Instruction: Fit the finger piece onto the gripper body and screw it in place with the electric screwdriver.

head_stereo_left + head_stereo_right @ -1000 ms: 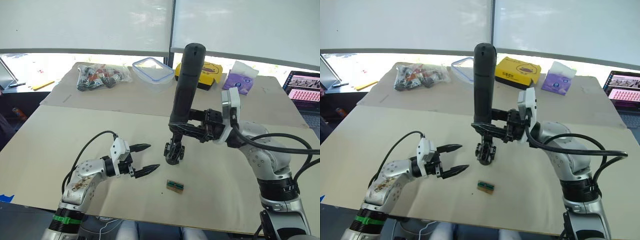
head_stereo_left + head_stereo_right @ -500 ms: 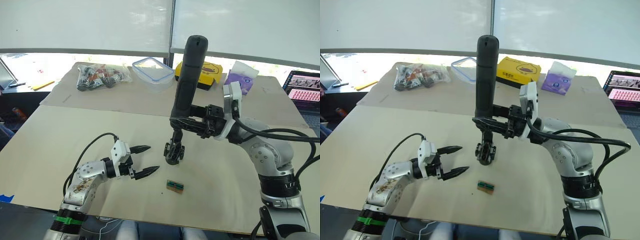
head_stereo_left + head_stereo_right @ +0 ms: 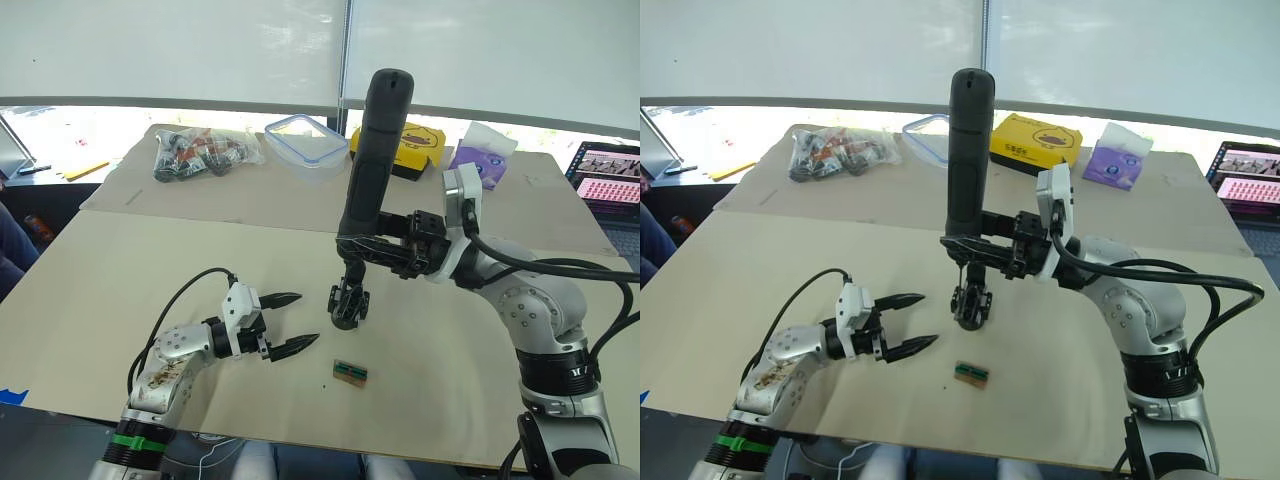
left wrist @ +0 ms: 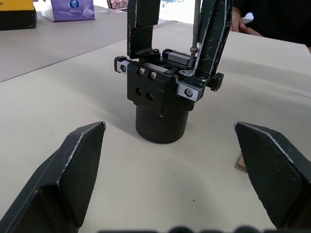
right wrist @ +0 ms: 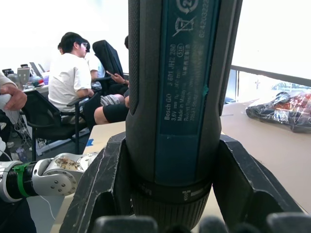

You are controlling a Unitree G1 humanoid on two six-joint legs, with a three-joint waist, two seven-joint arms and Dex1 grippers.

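- Left gripper [image 3: 294, 322] low over the beige table [image 3: 90, 290], jaws wide, empty
- Gripper body [image 3: 348, 301] stands upright mid-table; a small green-brown block [image 3: 350, 372] lies nearer
- Right gripper [image 3: 362, 251] clamps the electric screwdriver [image 3: 373, 150] — long axis near-vertical, bit down onto the body
- Beyond: clear container [image 3: 305, 139], yellow box [image 3: 412, 147]

Head pair: from the robot's head, facing forward and down over the table [image 3: 90, 300], far enough to take in both arms; the two eyes share nearly one scene, slightly offset sideways.
Left wrist: low over the table, close behind the left gripper [image 4: 170, 194], looking along its fingers at the gripper body [image 4: 163, 97].
Right wrist: very close, looking along the right gripper [image 5: 167, 194] at the electric screwdriver [image 5: 177, 97].
Shared: the gripper body appears in the head pair and the left wrist view.
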